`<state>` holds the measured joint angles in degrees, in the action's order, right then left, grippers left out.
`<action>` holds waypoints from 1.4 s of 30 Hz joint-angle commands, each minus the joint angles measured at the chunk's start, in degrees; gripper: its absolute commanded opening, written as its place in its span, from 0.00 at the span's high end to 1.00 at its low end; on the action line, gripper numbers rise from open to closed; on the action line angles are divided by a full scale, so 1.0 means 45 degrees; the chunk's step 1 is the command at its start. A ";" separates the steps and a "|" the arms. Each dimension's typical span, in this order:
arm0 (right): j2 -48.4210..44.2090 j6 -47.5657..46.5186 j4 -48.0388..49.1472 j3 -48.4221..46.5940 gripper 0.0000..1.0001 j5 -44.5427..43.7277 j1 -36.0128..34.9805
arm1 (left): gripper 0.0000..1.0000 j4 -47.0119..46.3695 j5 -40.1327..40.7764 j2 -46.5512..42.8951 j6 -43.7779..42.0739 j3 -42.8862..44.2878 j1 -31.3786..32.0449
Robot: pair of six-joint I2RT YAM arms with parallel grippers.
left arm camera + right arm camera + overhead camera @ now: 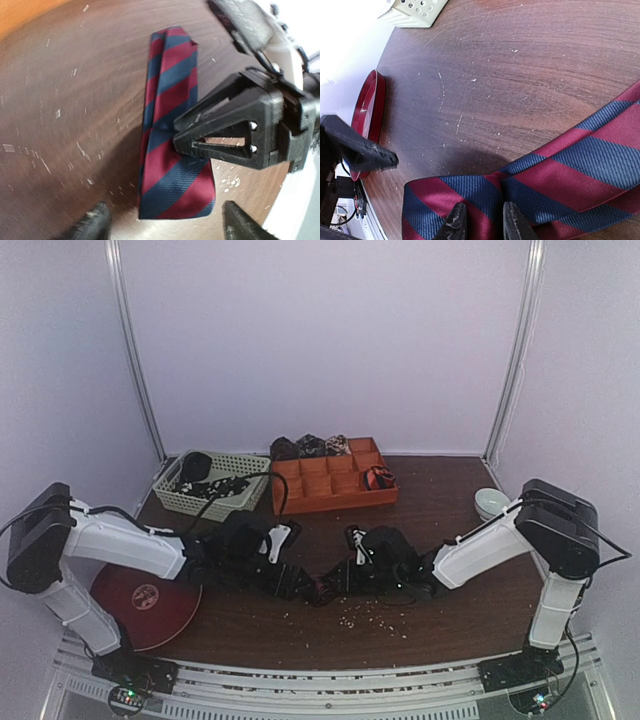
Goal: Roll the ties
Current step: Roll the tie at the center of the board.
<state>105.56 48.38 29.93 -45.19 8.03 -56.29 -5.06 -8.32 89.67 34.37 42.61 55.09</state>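
Striped tie (170, 100), red and dark blue, is laid flat as a long strip on the dark wooden table (60, 100), near its front middle, between the two arms. It is seized by the right gripper (482, 222): the fingers are partly open around a raised fold of the cloth. The left gripper (165, 220) is held spread wide, one finger (95, 225) on each side of the broad end of the strip, and the cloth is not touched by them. Pale crumbs (375, 615) are scattered on the wood around the strip.

Further back, an orange tray (320, 502) is seen, with a coiled tie (378, 478) of red and black placed in its right compartment. Dark ties (310, 447) are heaped in its back compartments. Beside the tray, on the left, a green basket (200, 505) is filled with more dark cloth. A red plate (150, 610) is found under the left arm, and a pale bowl (490, 502) stands at the right edge, well apart from the strip.
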 commanded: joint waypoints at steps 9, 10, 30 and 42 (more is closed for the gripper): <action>0.0125 -0.0185 -0.1006 -0.0102 0.73 -0.0144 -0.0174 | 0.02 0.0253 -0.0437 0.1523 -0.3609 0.1681 0.0062; 0.0140 -0.0165 -0.1007 -0.0120 0.73 -0.0144 -0.0175 | 0.02 0.0198 -0.0623 0.1727 -0.3672 0.1751 0.0062; -0.1076 -0.0077 -0.2094 -0.0451 0.68 -0.0496 0.0229 | 0.32 0.1056 0.0590 0.3258 -0.4068 0.2577 0.0271; -0.0275 -0.0527 -0.3271 -0.1727 0.69 -0.0435 0.1920 | 0.41 0.1171 0.0782 0.3528 -0.4383 0.2676 0.0450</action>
<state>101.45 47.64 19.03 -49.69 6.68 -49.25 0.16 -5.78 104.22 15.97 53.21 56.75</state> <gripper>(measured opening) 0.317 0.570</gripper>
